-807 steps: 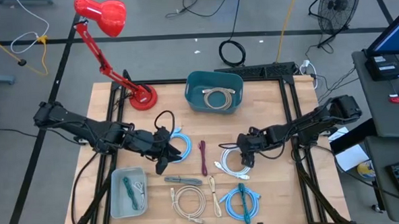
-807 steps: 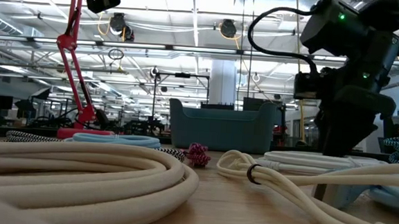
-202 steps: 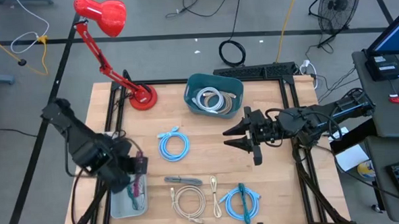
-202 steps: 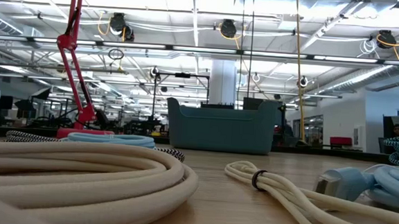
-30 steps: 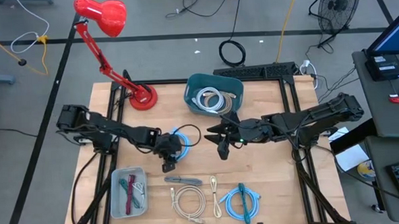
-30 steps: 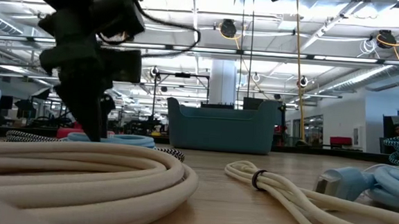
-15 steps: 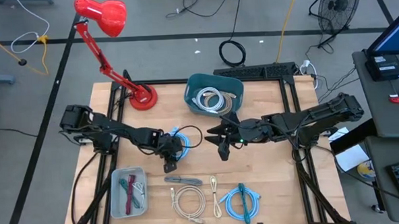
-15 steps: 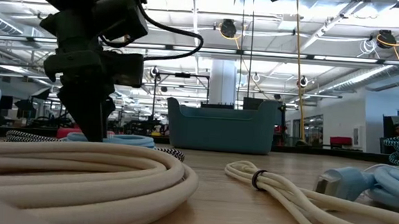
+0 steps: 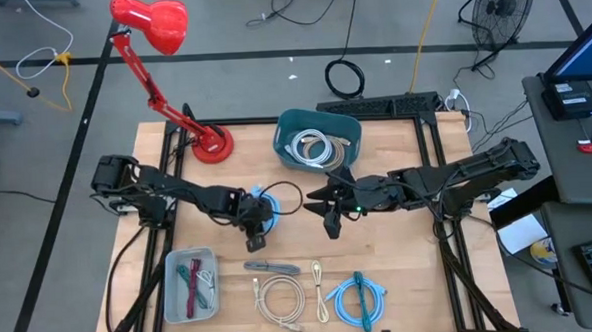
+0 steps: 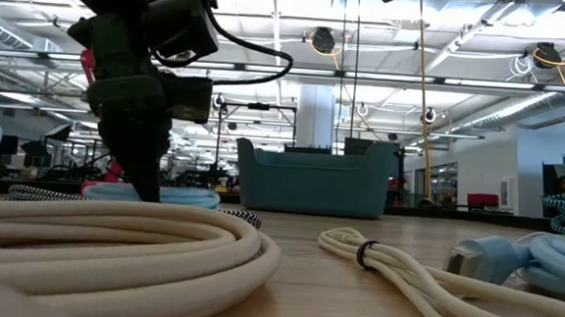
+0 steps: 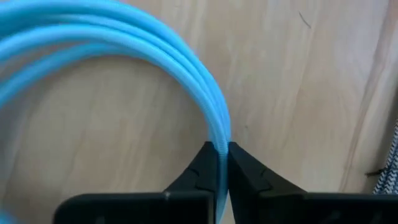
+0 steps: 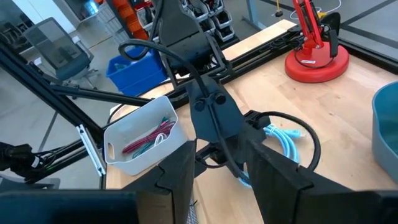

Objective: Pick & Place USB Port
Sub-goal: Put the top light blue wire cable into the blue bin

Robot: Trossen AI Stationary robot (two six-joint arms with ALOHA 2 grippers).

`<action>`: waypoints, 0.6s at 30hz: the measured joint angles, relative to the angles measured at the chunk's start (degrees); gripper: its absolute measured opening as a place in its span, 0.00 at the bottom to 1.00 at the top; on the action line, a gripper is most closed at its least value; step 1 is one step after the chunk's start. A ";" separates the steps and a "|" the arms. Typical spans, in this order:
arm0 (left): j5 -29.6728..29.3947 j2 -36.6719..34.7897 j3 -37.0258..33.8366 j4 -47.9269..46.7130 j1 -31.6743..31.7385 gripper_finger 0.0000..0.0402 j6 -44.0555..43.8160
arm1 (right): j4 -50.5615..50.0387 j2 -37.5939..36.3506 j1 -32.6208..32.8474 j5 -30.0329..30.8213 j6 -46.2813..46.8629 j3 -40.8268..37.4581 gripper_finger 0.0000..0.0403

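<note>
Tool on your left arm is clamped on light-blue cable mid-worktop; right tool hovers nearby w/ fingers apart.

No text, label, brand, number or sign can be read in any of the views. Nothing on the desk, the arms or in the room behind shows legible lettering.
</note>
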 joint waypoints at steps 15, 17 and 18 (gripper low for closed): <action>-5.21 0.30 13.92 -21.30 -0.02 0.03 2.95 | 0.20 0.00 0.00 -0.09 0.44 0.00 0.33; -6.93 0.26 17.77 -24.76 0.01 0.03 4.47 | 0.21 0.00 0.02 -0.10 0.45 0.00 0.33; -7.58 0.26 19.71 -26.28 0.03 0.03 5.04 | 0.20 0.00 0.16 -0.09 0.46 0.00 0.33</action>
